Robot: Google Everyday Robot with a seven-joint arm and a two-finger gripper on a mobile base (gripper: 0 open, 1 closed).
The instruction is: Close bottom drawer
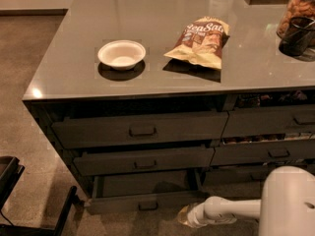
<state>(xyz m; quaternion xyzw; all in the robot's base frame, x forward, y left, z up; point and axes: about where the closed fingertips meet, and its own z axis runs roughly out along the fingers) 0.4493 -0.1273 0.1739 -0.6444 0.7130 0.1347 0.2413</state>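
Note:
The bottom drawer (142, 202) is the lowest of the left stack of three. It is dark grey, has a slim front with a small bar handle (148, 206), and stands pulled out, its dark inside showing. My gripper (183, 215) is at the end of the white arm (226, 209) low in the picture. It sits just below the drawer front's right part, near the floor. I cannot tell whether it touches the front.
The two taller drawers (140, 129) above stick out slightly. A neighbouring drawer stack (268, 154) is on the right. On the counter (69, 68) are a white bowl (121, 54), a snack bag (201, 41) and a jar (296, 11). A black chair base (29, 210) stands at lower left.

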